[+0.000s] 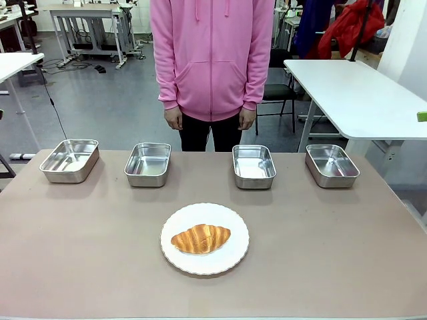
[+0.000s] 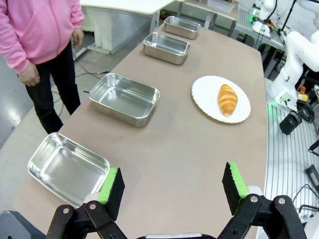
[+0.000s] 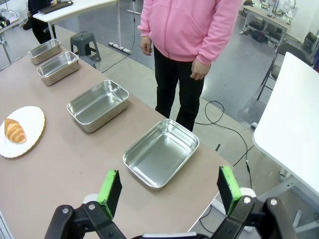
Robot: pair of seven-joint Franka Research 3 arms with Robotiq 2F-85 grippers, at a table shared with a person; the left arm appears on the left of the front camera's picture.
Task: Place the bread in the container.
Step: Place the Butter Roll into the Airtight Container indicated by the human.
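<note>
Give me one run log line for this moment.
bread on plate | containers empty | left gripper open | right gripper open | person's hands at sides

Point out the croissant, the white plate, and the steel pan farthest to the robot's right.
croissant [image 1: 201, 239], front view, middle of its crust.
white plate [image 1: 207, 264], front view, bare part nearer the robot.
rightmost pan [image 1: 331, 164], front view, its bare floor.

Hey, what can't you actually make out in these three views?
Front view: underside of the golden-brown crescent croissant, hidden against the round white plate.
Right wrist view: that plate's left part, cut off by the picture edge.
Left wrist view: near corner of the closest shallow stainless-steel pan, behind a green pad of the left gripper.
Front view: person in pink above the chest, cut by the top edge.
</note>
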